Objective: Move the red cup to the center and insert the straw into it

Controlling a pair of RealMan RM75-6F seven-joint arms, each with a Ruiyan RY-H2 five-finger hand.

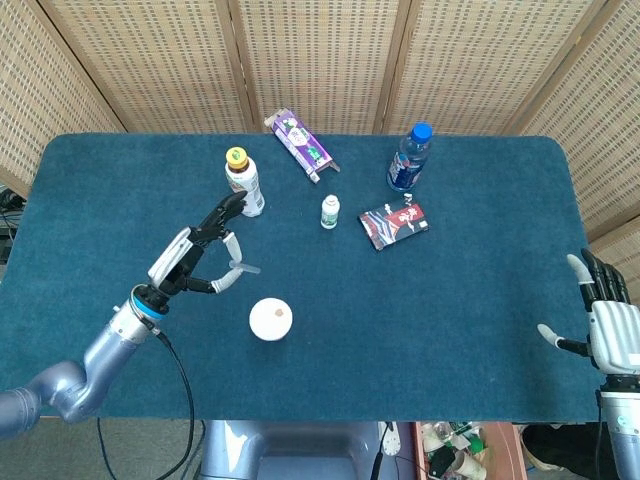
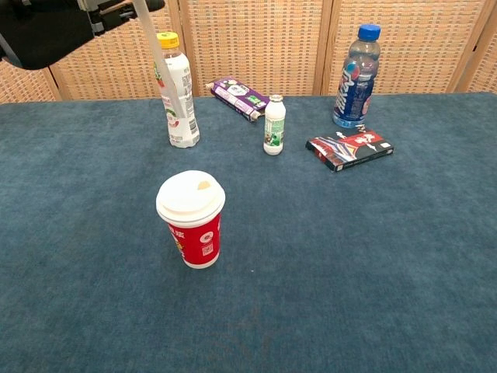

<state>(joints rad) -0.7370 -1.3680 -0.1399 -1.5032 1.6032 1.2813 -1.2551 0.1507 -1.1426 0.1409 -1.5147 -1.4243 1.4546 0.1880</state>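
Observation:
The red cup (image 2: 191, 220) with a white lid (image 1: 271, 319) stands upright on the blue table, left of the middle near the front. My left hand (image 1: 190, 256) hovers above the table just left of and behind the cup and pinches a pale straw (image 1: 246, 268). In the chest view the hand (image 2: 58, 23) shows dark at the top left, and the straw (image 2: 159, 66) hangs down slanted in front of the yellow-capped bottle. My right hand (image 1: 605, 325) stays at the table's front right edge, fingers apart, holding nothing.
Along the back stand a yellow-capped bottle (image 1: 243, 183), a purple packet (image 1: 302, 145), a small white bottle (image 1: 329, 211), a blue water bottle (image 1: 408, 158) and a red-black packet (image 1: 393, 224). A wicker screen closes off the far side.

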